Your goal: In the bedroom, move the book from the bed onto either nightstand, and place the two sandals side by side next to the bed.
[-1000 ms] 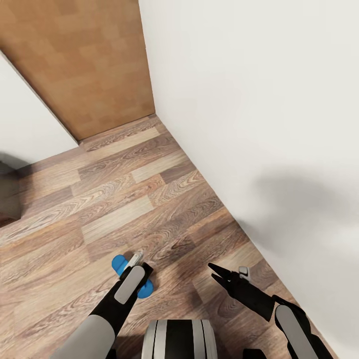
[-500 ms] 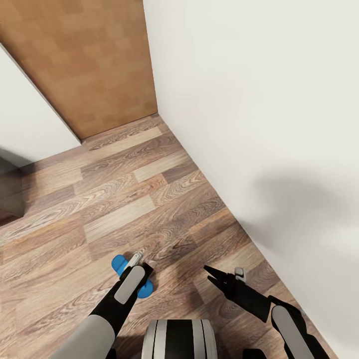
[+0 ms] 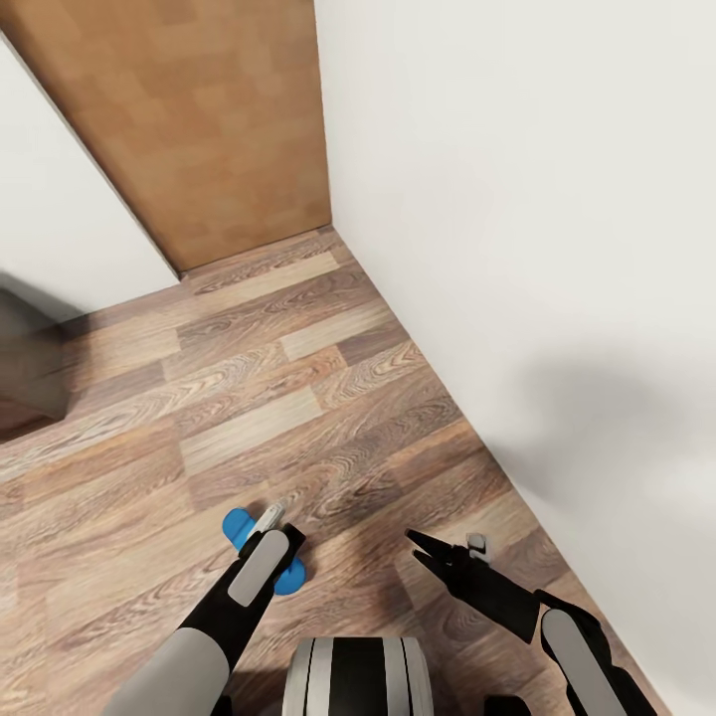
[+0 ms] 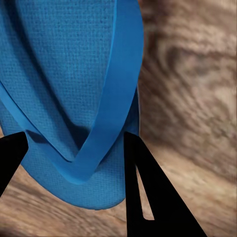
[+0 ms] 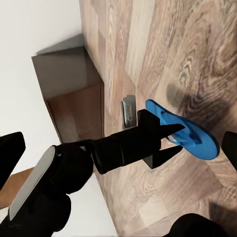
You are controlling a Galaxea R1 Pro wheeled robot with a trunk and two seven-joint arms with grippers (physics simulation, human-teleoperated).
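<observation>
Left end effector (image 3: 270,519) closed on one blue sandal (image 3: 242,529), fingers either side of its strap and sole; the left wrist view shows the sandal (image 4: 69,98) close up between the two black fingers (image 4: 143,187). Sandal held above the wood floor (image 3: 278,398), near the robot's base. The right wrist view shows the sandal (image 5: 182,129) sticking out flat from the left end effector (image 5: 165,136). Right end effector (image 3: 430,554) slightly parted, holding nothing, hanging over the floor near the white wall (image 3: 537,249). Brown wooden door (image 3: 199,129) in the corner ahead. Dark brown cabinet (image 5: 74,94), possibly a nightstand, against the wall to the left.
</observation>
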